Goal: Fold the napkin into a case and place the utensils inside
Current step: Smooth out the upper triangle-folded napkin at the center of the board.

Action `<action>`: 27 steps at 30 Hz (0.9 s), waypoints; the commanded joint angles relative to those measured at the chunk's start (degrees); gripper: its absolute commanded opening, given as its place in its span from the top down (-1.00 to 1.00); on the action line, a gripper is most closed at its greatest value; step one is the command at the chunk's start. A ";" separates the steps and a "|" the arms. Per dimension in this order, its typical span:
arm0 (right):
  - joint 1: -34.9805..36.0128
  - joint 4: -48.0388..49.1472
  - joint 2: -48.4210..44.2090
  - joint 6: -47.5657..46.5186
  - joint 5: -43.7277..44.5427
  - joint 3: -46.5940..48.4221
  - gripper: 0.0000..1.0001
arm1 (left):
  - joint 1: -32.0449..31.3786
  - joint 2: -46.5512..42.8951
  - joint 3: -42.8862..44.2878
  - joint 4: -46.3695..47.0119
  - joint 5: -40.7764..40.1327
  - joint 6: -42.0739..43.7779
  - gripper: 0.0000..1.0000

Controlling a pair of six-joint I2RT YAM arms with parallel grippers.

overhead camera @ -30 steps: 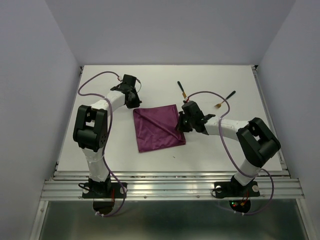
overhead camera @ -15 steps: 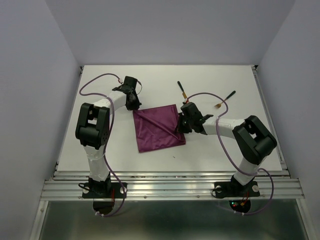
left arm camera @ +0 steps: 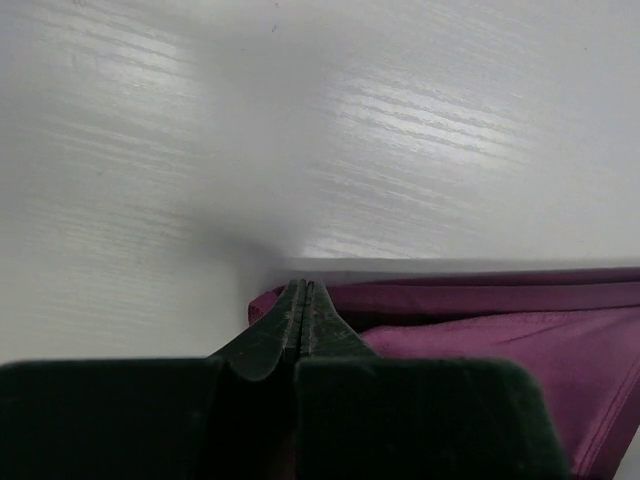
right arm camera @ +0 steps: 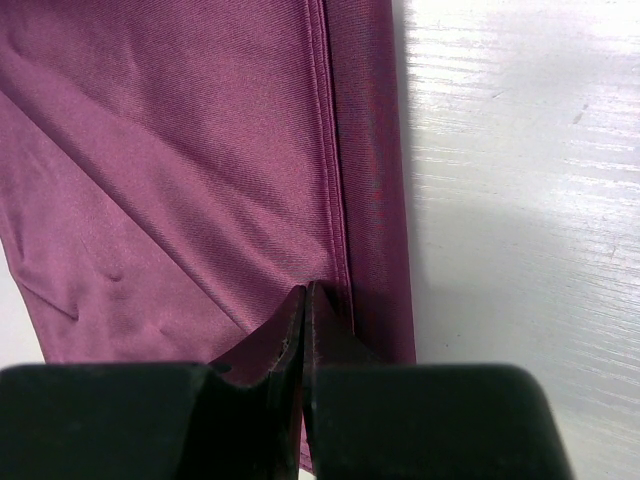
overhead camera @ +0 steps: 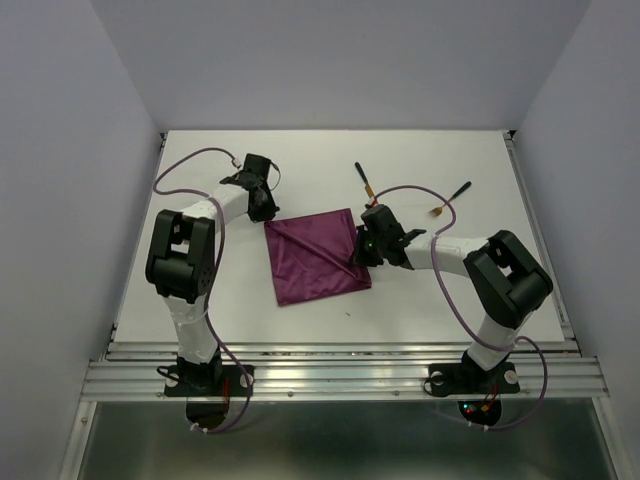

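The magenta-purple napkin [overhead camera: 315, 257] lies spread flat on the white table, with one diagonal crease. My left gripper [overhead camera: 265, 213] is at its far left corner. In the left wrist view its jaws [left arm camera: 303, 287] are shut, with the tips just above the napkin's corner [left arm camera: 262, 305]. My right gripper [overhead camera: 358, 258] is low on the napkin's right edge. Its jaws [right arm camera: 307, 288] are shut on the cloth beside the hem [right arm camera: 335, 200]. The two utensils lie beyond the napkin: one [overhead camera: 364, 181] at the far middle, the other [overhead camera: 450, 199] to the right.
The table [overhead camera: 420, 300] is walled in by white panels on the left, back and right. Its metal rail runs along the near edge by the arm bases. The right arm's purple cable [overhead camera: 420, 188] loops over the table between the two utensils.
The right gripper has come down a little at the napkin's right edge. The left gripper has shifted slightly at the far left corner, which moved a touch left. The utensils have not moved.
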 commanded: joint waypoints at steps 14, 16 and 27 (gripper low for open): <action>0.45 1.78 -0.05 0.17 1.04 0.75 0.95 | -2.64 -9.85 -4.61 1.35 -1.35 1.39 1.00; 0.45 1.78 -0.14 0.17 0.95 0.58 0.95 | -2.91 -9.40 -5.32 1.44 -1.08 1.39 1.00; 0.45 1.78 -0.67 0.08 0.77 0.40 0.95 | -2.91 -7.57 -5.24 1.87 -1.08 1.48 1.00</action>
